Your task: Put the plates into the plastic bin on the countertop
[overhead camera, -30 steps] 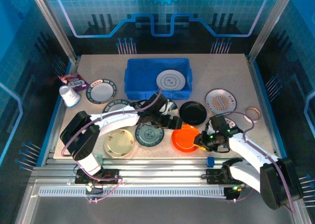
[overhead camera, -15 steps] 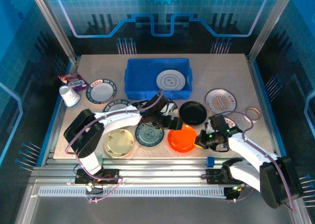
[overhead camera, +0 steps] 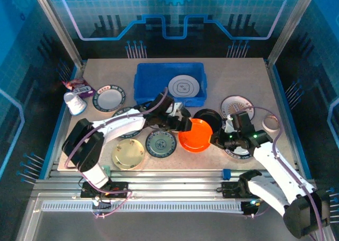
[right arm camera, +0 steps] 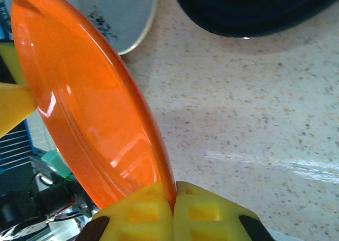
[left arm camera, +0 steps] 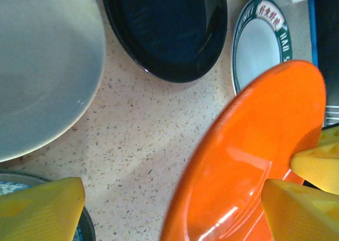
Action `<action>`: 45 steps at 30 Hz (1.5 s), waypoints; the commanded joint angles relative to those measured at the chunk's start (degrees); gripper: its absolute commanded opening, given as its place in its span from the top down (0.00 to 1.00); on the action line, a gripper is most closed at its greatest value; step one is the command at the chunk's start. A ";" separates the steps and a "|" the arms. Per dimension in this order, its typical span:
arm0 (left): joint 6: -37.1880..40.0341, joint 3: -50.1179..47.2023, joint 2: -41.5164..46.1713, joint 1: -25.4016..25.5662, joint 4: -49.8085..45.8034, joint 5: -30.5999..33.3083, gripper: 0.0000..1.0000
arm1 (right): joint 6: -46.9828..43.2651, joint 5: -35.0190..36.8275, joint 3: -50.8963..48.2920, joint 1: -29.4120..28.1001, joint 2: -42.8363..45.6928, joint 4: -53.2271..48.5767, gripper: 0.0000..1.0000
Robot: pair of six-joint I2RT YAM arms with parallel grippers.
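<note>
The bright orange plate (overhead camera: 195,135) is tilted up off the countertop (overhead camera: 238,71), and my right gripper (overhead camera: 216,140) is shut on its right rim (right arm camera: 90,108). My left gripper (overhead camera: 183,125) stands open at the plate's left side; the plate (left arm camera: 249,161) lies between its wide-apart fingers (left arm camera: 42,209). The glossy black plate (overhead camera: 209,116) sits just behind it. One white plate (overhead camera: 185,86) lies in the blue plastic bin (overhead camera: 153,85). On the counter are teal (overhead camera: 160,144), cream (overhead camera: 128,153), dark-rimmed (overhead camera: 108,99) and red-patterned (overhead camera: 237,106) plates.
A white cup (overhead camera: 75,103) and a purple packet (overhead camera: 78,86) lie at the far left. A small ring (overhead camera: 271,123) sits by the right edge. Another rimmed plate (overhead camera: 123,115) lies partly under the left arm. Metal rails run along the front.
The right gripper has lifted the orange plate, tilted it, and carried it back from the front edge toward the black plate. The left gripper has shifted slightly back with it.
</note>
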State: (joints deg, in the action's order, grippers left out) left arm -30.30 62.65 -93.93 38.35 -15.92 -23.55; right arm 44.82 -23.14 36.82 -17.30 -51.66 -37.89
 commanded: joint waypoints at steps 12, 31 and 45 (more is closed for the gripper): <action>-8.78 -8.50 9.32 -2.98 14.65 -8.44 1.00 | -0.46 -5.22 9.91 -0.25 -9.44 11.48 0.57; -12.00 -13.27 16.75 -9.43 15.26 -7.90 0.03 | -1.31 -0.99 17.49 -1.67 -20.15 18.07 1.00; -10.67 -14.63 24.97 -19.02 13.59 1.72 0.01 | -5.22 9.12 52.05 -2.45 -50.48 16.32 1.00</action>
State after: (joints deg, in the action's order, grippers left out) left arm -41.89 47.72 -68.93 20.45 -2.55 -22.70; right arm 40.58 -15.44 81.78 -18.76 -96.84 -21.89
